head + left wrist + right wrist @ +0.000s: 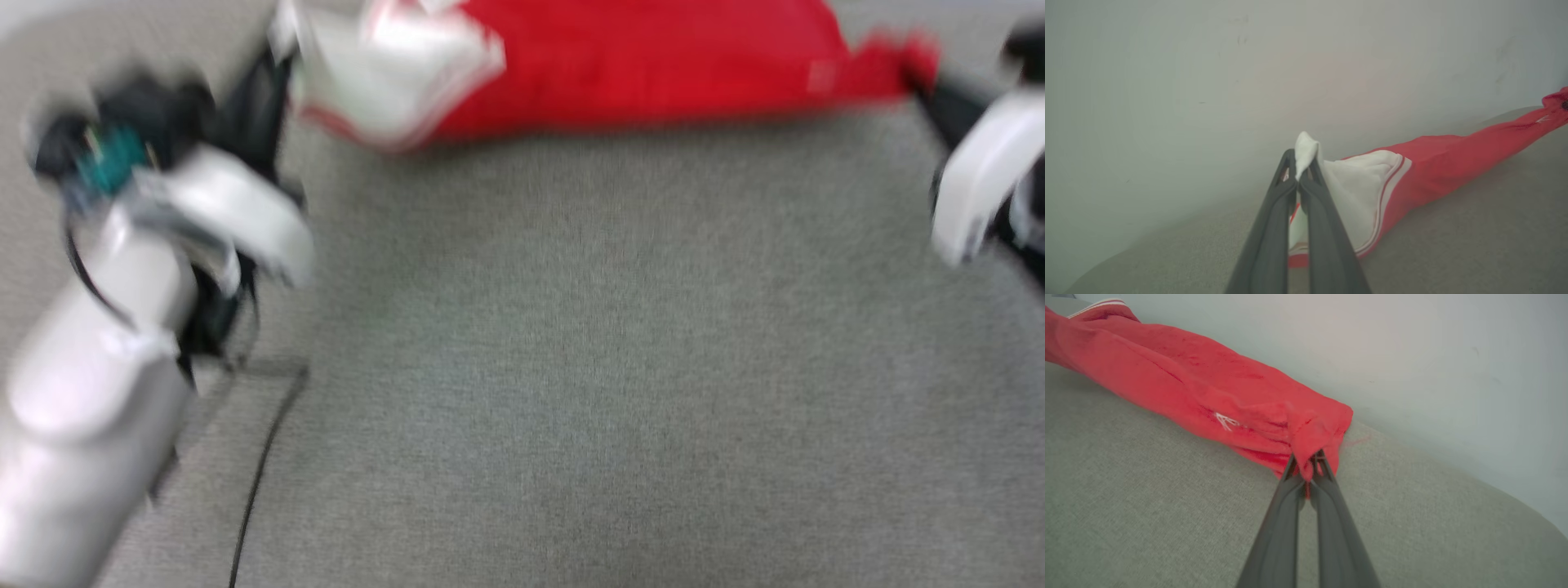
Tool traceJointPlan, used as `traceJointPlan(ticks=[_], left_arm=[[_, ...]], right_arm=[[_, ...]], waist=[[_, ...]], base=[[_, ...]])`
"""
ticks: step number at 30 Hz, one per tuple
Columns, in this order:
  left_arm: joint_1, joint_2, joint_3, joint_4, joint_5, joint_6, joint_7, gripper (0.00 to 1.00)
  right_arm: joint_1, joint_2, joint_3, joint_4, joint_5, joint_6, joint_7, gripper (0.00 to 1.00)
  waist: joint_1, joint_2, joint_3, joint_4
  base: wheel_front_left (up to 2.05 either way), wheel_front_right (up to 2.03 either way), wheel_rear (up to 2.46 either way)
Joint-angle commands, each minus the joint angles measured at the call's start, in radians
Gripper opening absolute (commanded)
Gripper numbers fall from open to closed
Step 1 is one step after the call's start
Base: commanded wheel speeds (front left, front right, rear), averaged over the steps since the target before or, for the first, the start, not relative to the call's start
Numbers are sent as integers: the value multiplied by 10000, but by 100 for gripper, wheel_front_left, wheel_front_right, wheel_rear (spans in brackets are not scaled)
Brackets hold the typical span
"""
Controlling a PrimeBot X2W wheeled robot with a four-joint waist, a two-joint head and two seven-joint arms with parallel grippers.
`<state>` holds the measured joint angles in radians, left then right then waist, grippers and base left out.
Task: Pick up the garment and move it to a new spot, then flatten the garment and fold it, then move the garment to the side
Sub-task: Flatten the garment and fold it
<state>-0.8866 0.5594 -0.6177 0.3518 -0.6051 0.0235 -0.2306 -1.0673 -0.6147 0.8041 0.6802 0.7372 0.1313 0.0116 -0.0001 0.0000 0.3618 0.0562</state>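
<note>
Left gripper point(1301, 165) clenched on white part point(1359, 183); right gripper point(1308, 462) clenched on opposite red end. T-shirt point(653, 65) likely handles light, limp: grip edges, keep taut.

A grey fabric surface point(571, 367) carries the stretched red garment point(653, 73).

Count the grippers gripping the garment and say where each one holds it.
2. The left gripper pinches the garment by a white part; the right gripper pinches its red opposite end.

Grey woven surface point(571, 367), pale wall point(1167, 81)
</note>
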Motion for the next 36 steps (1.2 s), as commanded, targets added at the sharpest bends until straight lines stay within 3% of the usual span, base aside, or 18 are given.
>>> traceJointPlan(ticks=[1,13,27,36], left_arm=[[932,157,-15,-421,-230,274,45,0],[6432,845,-97,-2985,-1541,2080,162,0],[10361,1025,-685,-4040,-3060,2716,592,0],[11319,1107,-646,-4487,-3689,2853,712,0]], right_arm=[[806,-85,162,-210,173,-11,-85,0],[5055,-829,324,-1453,1134,-13,-192,0],[8675,-1666,-870,-3208,1219,-13,486,0],[10407,-1933,-1819,-4367,1325,-13,1411,0]], waist=[[1,0,-852,63],[1,0,-2619,164],[1,0,-3794,-132],[1,0,-3869,-159]], base=[[0,0,0],[0,0,0],[0,0,0],[0,0,0]])
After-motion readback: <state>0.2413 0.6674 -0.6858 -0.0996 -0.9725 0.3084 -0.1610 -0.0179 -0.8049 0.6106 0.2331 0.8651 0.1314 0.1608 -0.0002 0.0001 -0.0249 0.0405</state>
